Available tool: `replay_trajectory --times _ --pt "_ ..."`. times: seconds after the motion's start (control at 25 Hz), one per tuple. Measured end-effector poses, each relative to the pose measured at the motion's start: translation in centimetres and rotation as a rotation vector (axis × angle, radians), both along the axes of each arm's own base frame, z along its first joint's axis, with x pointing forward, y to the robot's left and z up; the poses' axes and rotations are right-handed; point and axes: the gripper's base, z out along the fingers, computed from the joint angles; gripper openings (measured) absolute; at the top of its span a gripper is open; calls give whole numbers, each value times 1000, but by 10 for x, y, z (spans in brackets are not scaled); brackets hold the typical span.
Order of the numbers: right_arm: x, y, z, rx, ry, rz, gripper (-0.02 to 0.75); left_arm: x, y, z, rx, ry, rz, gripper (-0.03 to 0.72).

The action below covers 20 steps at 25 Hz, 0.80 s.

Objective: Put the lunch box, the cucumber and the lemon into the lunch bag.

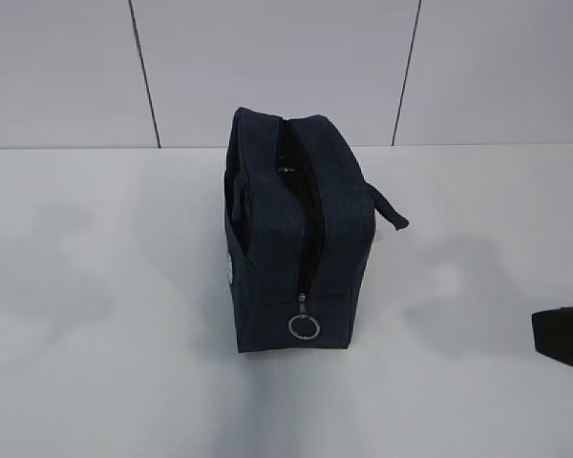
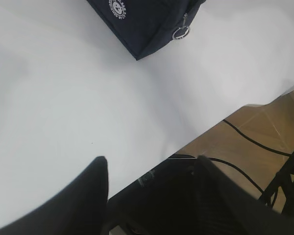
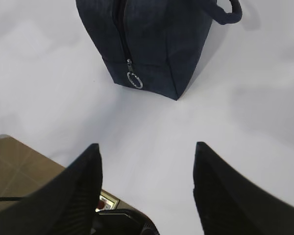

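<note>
- I count one boxy dark navy fabric lunch bag [image 1: 296,239] on my one white worktop [image 1: 105,315].
- One zipper runs along its top, with one round metal ring pull [image 1: 304,327].
- One small white round logo [image 2: 118,8] shows on its side.
- One strap handle [image 1: 390,210] is visible.
- I have two black grippers: one left gripper [image 2: 152,196], one right gripper [image 3: 147,191].

Place: a robot test bench in a lab-like room is suggested.
Table: a plain white table [image 1: 95,334] is seen, bare but for a dark navy lunch bag [image 1: 296,239].
Wall: behind the table, pale grey panels [image 1: 267,67] split by dark seams are seen.
Floor: below the table's near edge, tan flooring [image 2: 264,132] crossed by loose black cables [image 2: 250,142] is shown.
</note>
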Motion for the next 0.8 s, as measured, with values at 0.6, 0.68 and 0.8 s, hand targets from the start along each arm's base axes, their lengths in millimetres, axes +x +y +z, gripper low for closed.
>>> replay_trajectory --times 0.6,0.68,0.8 --pt "12 32 -26 -58 142 160 452 1 0 0 -3 -6 2 405" --pt "16 44 -32 -48 157 178 452 1 0 0 -3 -6 2 404" --pt "21 63 -41 -32 182 188 452 1 0 0 -4 -7 3 404"
